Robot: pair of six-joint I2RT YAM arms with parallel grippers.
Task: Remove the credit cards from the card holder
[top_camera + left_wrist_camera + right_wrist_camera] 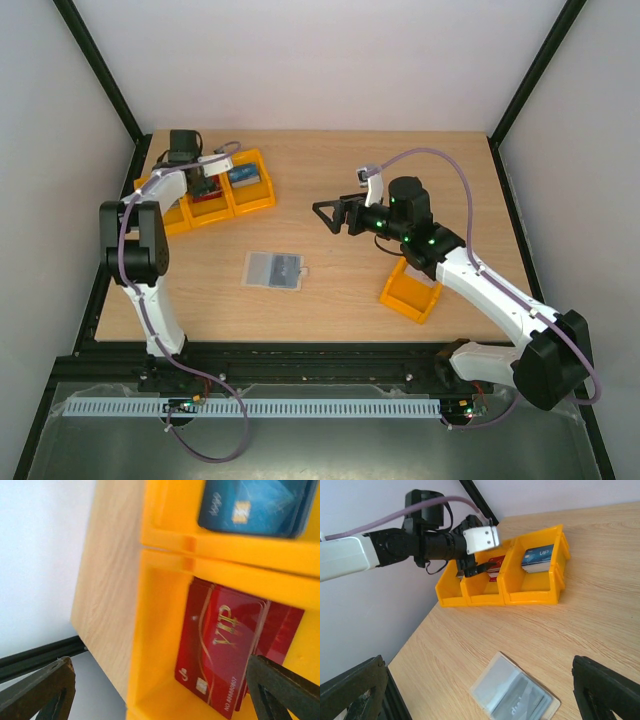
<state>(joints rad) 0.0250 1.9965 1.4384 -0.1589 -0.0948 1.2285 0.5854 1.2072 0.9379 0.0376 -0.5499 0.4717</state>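
Left gripper cropped, jaws apart; red cards stacked, overlapping.

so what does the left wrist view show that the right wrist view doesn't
Only the left wrist view: the print on the red cards (gold VIP lettering, a chip and a number line), plus the chip on the blue card.
Only the right wrist view: the card holder lying flat on the table, the whole row of three yellow bins, and the left arm reaching over them.
Both: red cards in the middle bin, blue ones in the bin beside it.
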